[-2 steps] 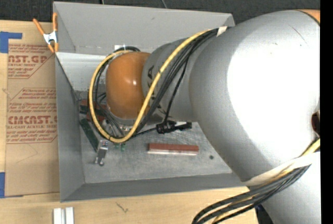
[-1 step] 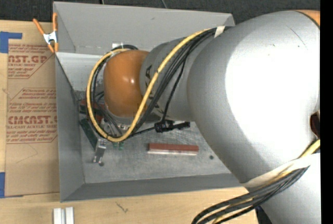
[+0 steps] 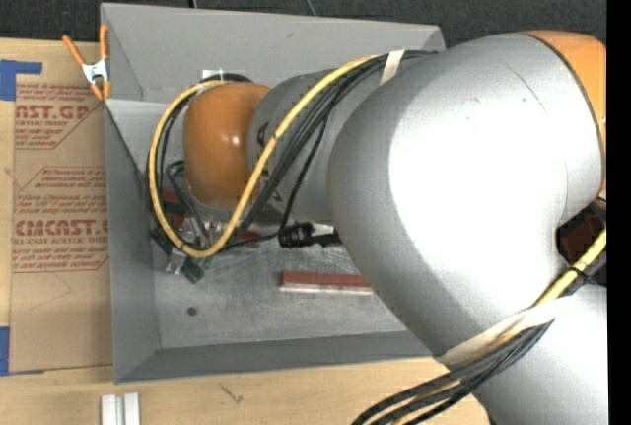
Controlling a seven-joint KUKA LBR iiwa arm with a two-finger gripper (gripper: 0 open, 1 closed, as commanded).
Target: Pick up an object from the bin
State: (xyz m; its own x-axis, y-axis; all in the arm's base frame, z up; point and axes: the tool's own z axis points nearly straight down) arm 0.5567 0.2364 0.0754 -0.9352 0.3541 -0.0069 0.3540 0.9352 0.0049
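The gripper (image 3: 189,250) is seen low at the left of the grey bin (image 3: 133,315); its state, open or closed, cannot be told. A small dark thing (image 3: 185,267) lies at its tip, and a reddish-brown flat bar (image 3: 325,283) lies apart. The grasp is judged to be in hand; closure and a straight lift are called for next.

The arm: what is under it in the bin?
At the arm's edge a red-brown bar lies on the bin floor. Whatever lies further beneath is covered.
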